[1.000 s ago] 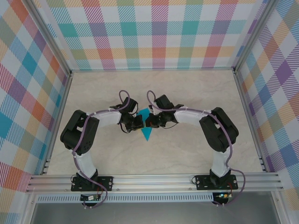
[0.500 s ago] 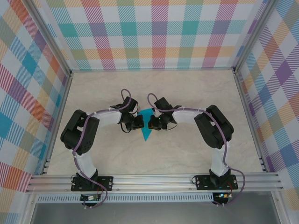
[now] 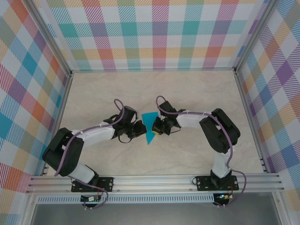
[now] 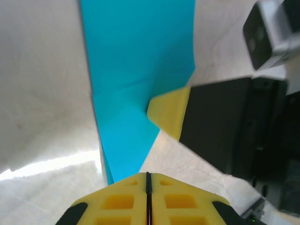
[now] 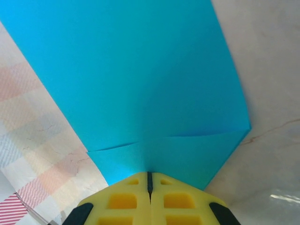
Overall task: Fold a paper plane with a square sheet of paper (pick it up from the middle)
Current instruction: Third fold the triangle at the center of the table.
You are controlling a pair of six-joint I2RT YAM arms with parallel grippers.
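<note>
**Right gripper** (image 5: 149,174): two yellow moulded fingers (image 5: 122,201) with square pockets, pressed together on the near edge of the paper (image 5: 136,79).
- The paper ran straight ahead from the tips and widened away from them.
- It was a thin teal-blue sheet, plain and matt.
- A faint crease crossed it just ahead of the tips, and a corner jutted out to their right.

**Left gripper** (image 4: 147,176): the same yellow fingers, closed, with a hairline seam between them.
- The paper's narrow end came down to the tips on their left side. Whether it was pinched there could not be told.
- Ahead, the paper rose as a tall strip, buckled where the right gripper's yellow finger bit into its right edge.
- That gripper's black body lay ahead and to the right.

**Overhead:** the two grippers faced each other with the paper between them. It was a wedge whose point was turned toward the arm bases.

**Table** (image 3: 201,93): pale, marble-look, smooth.

**Walls** (image 3: 154,33): pastel checked pattern.

**Rails** (image 3: 154,180): grooved aluminium, along the near edge.
</note>
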